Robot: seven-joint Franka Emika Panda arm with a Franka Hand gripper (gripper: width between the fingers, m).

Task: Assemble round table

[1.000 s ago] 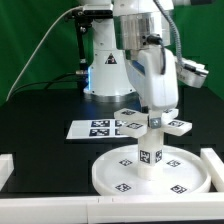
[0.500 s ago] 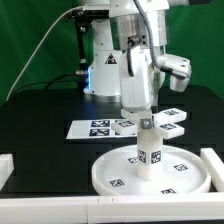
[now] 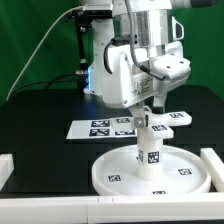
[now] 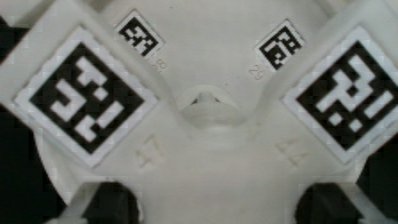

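Note:
The large rimmed round disc point(image 3: 115, 172) lies flat on the black table near the front. The short cylinder leg point(image 3: 150, 150) stands upright in its central hub. The cross-shaped base point(image 3: 172, 120) sits level on top of the leg. My gripper point(image 3: 149, 108) comes straight down onto the base's middle and is shut on it. In the wrist view the base point(image 4: 199, 70) fills the picture with its tags, and my gripper point(image 4: 222, 205) has a dark finger on each side of its white middle.
The marker board point(image 3: 95, 128) lies behind the disc, at the exterior view's left. White rails stand at the table's front left point(image 3: 6, 168) and right point(image 3: 213, 165). The arm's base point(image 3: 103, 72) is at the back.
My wrist has turned about the vertical, and the cross-shaped base has turned with it on top of the leg. The disc has turned too.

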